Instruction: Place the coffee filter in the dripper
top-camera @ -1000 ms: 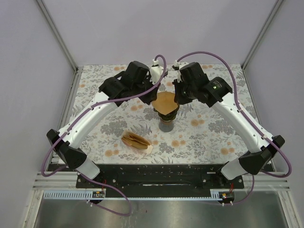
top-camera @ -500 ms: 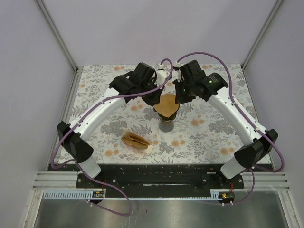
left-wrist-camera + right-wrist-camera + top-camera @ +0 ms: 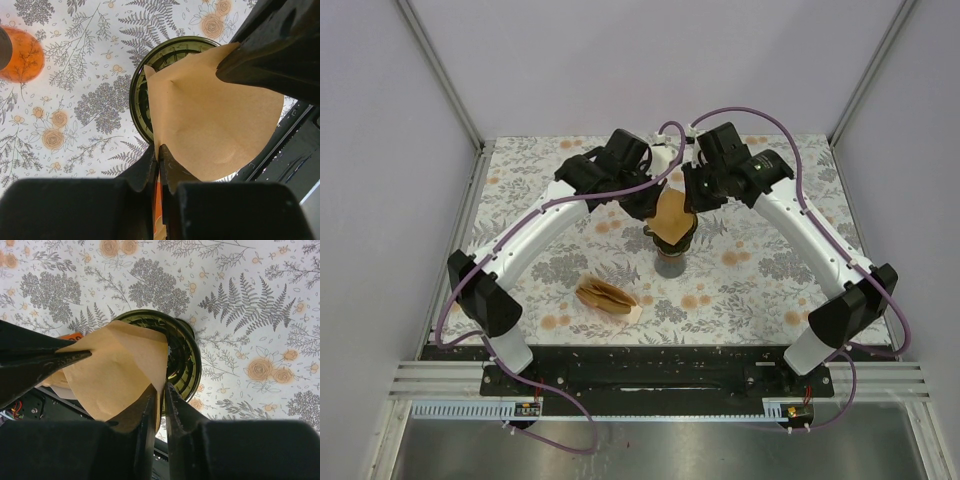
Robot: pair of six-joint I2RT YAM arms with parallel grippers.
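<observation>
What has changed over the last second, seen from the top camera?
Both arms moved down. The left gripper and right gripper closed in on each other, bunching the coffee filter narrower above the dripper. Both still pinch its edge. The spare filter stack has not moved.

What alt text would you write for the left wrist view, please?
The left tool pinches the edge of a brown coffee filter over the dark green dripper; the right tool holds its opposite edge, above a floral tablecloth.
</observation>
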